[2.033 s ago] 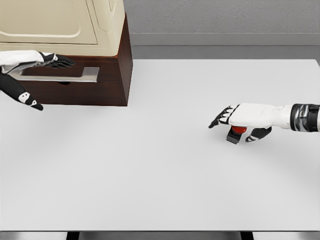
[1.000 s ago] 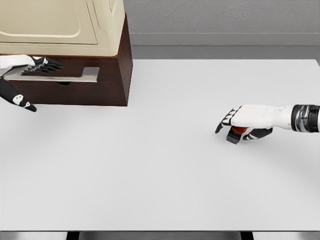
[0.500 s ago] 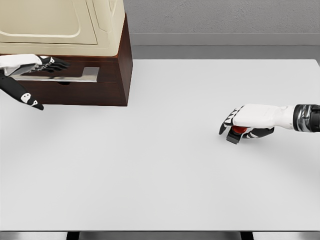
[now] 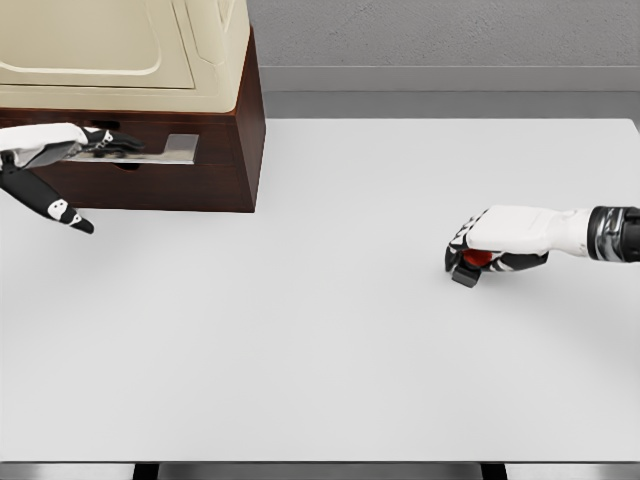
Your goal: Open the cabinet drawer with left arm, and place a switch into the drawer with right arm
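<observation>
I'm looking down on a broad white table (image 4: pixel 330 340), matte and evenly lit, with only soft, faint shadows across it. Its far edge meets a dark grey strip of floor (image 4: pixel 450 104), and beyond that rises a grey textured wall (image 4: pixel 440 35) with a paler baseboard band (image 4: pixel 450 79) along its foot. At the near edge, dark table supports (image 4: pixel 146 471) show beneath the top against a lighter grey floor.
</observation>
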Controlling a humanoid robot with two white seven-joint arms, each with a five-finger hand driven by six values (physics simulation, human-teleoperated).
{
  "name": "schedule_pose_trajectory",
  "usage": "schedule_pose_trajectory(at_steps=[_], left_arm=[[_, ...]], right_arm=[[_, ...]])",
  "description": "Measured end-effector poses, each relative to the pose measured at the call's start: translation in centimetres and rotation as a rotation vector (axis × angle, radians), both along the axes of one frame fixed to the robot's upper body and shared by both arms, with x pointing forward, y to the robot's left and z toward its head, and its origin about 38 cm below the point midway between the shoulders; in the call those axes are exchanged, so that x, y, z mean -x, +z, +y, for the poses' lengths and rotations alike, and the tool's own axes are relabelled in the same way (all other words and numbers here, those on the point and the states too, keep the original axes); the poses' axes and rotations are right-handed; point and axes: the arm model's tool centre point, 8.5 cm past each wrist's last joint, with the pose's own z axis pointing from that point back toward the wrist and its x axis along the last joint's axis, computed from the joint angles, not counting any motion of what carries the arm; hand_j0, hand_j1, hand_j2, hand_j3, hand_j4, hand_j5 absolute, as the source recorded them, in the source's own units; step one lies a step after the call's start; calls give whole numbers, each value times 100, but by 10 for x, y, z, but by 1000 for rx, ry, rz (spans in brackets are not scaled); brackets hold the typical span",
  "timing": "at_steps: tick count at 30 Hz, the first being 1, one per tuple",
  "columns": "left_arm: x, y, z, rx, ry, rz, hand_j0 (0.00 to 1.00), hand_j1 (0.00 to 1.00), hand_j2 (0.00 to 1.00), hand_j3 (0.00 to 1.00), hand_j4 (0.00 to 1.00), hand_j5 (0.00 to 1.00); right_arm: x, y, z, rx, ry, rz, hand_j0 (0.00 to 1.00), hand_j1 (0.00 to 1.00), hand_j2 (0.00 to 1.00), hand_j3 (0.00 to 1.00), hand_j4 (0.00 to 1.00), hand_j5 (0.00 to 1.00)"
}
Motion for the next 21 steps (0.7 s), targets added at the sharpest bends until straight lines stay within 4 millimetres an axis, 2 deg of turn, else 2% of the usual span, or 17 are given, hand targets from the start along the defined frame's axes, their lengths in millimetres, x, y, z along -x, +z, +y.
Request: schedule_pose_trajectory(at_steps=[1,7,10,15,18,21], left_arm=[[2,-1,1,0,1,0,100,100,100,100,100,100],[8,-3,-2,-13,-17,10,100,100,100,100,100,100],[17,-1,-1,-18,-26,18,100,100,100,100,100,100],[28,1,0,-20,-34,32,100,100,100,100,100,100],[34,4,1,-18,-37,38,100,100,100,100,100,100],[38,5,2,-14,-38,44,100,100,100,100,100,100]], right_arm=[[-3,7,4,-83,-27,-11,53,53,53,53,53,53],[-1,2,2,-20,-1,-15,51,51,51,51,51,51],[-1,2,1,2,11,-26,52,52,52,52,52,52],[-1,2,1,-5,7,-18,60,60,60,60,60,60],[-1,3,1,-11,3,-16,60,60,60,60,60,60],[-3,6,1,-13,1,-22,68,68,68,68,68,68]])
